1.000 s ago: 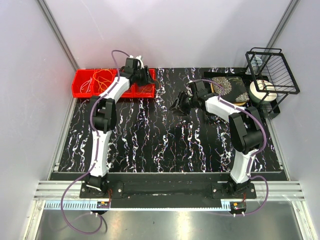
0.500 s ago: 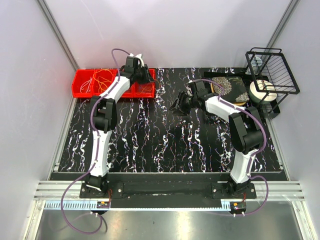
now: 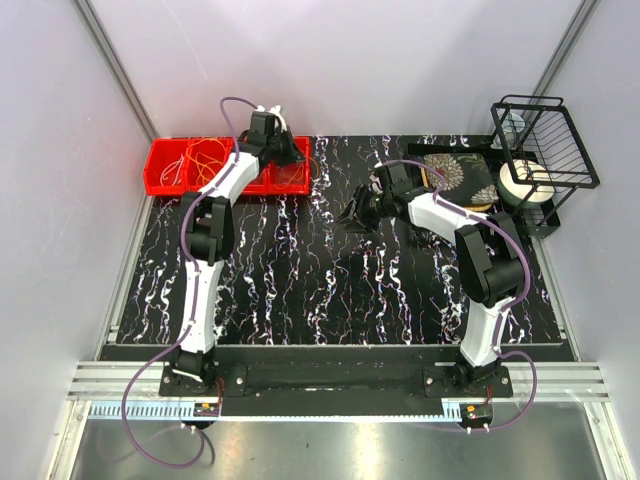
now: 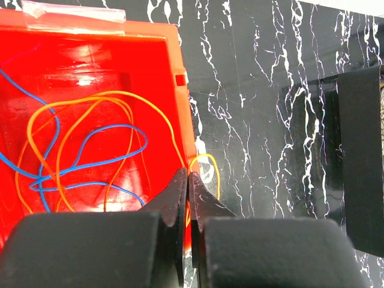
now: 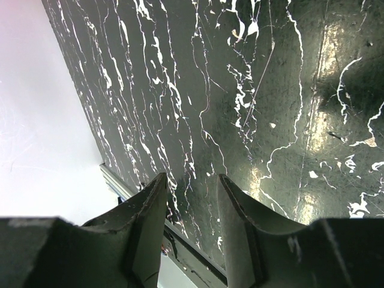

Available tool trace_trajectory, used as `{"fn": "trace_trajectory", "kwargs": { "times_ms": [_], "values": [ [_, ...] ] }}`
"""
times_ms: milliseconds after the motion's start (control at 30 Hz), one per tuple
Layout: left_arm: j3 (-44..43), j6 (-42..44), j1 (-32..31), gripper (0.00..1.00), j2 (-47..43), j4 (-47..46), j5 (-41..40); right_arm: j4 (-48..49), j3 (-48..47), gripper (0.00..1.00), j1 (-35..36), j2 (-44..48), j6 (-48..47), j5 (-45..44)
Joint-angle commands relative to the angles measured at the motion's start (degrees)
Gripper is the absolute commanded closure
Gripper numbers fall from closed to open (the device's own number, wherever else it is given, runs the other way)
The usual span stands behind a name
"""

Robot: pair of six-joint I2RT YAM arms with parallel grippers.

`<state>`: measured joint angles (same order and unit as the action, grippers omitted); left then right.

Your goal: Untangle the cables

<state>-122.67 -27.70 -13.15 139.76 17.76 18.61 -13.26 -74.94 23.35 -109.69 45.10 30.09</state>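
The cables lie in a red bin at the table's back left: orange loops and a white one. In the left wrist view, orange and blue cables tangle inside the bin. A yellow loop hangs over its right wall onto the table. My left gripper is shut at that wall, with the yellow cable pinched between its jaws. From above, the left gripper sits at the bin's right end. My right gripper hovers open and holding nothing over the table's middle.
A black wire basket stands at the back right, with a white roll below it. A black tray holding a patterned plate lies next to the right arm. Grey walls enclose the black marbled table.
My left gripper has closed from partly open to shut at the bin's right wall. The right arm has barely shifted.
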Motion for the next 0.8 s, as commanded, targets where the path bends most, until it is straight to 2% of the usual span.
{"fn": "trace_trajectory", "kwargs": {
  "times_ms": [0,267,567,767],
  "values": [
    [-2.0,-0.4,0.9,1.00,-0.9,-2.4,-0.4,1.0,-1.4,0.55,0.8,-0.3,-1.0,0.9],
    [0.3,-0.7,3.1,1.00,-3.4,-3.4,-0.8,0.9,-1.3,0.56,1.1,-0.4,-1.2,0.8],
    [2.5,-3.0,4.3,1.00,-4.1,-3.8,-8.7,0.9,-1.8,0.56,1.6,-0.8,-1.2,0.9],
    [2.8,-4.8,4.2,1.00,-4.1,-4.7,-11.0,0.8,-1.8,0.56,1.9,-1.1,-1.2,1.0]
  ]
}}
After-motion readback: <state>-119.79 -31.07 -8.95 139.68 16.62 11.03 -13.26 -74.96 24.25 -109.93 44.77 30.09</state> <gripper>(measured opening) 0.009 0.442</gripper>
